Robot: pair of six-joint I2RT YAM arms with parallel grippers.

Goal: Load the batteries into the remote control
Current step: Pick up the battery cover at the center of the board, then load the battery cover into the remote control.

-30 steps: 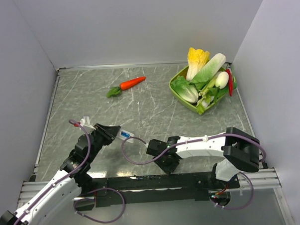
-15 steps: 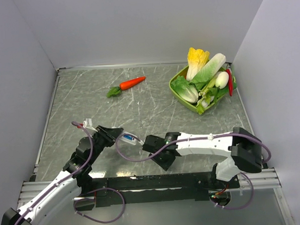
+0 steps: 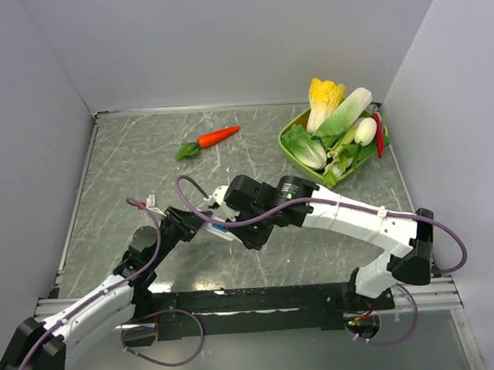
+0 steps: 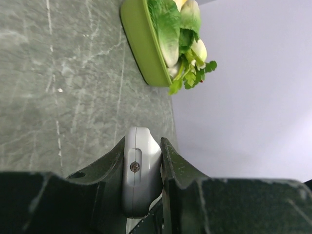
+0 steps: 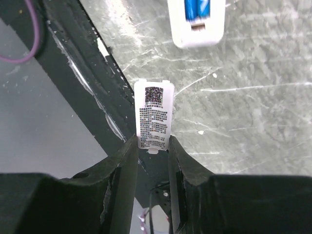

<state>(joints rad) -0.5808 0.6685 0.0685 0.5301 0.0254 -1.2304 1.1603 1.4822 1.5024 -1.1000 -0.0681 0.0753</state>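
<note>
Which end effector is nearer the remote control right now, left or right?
Left. The left end effector is clamped on the remote control; the right end effector hovers just apart from it, gripping a white labelled cover.

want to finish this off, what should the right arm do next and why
Probably ease the cover, pinched in the right gripper, toward the remote and line it over the exposed batteries: they already sit inside with nothing closing them in, and the left gripper holds the remote.
</note>
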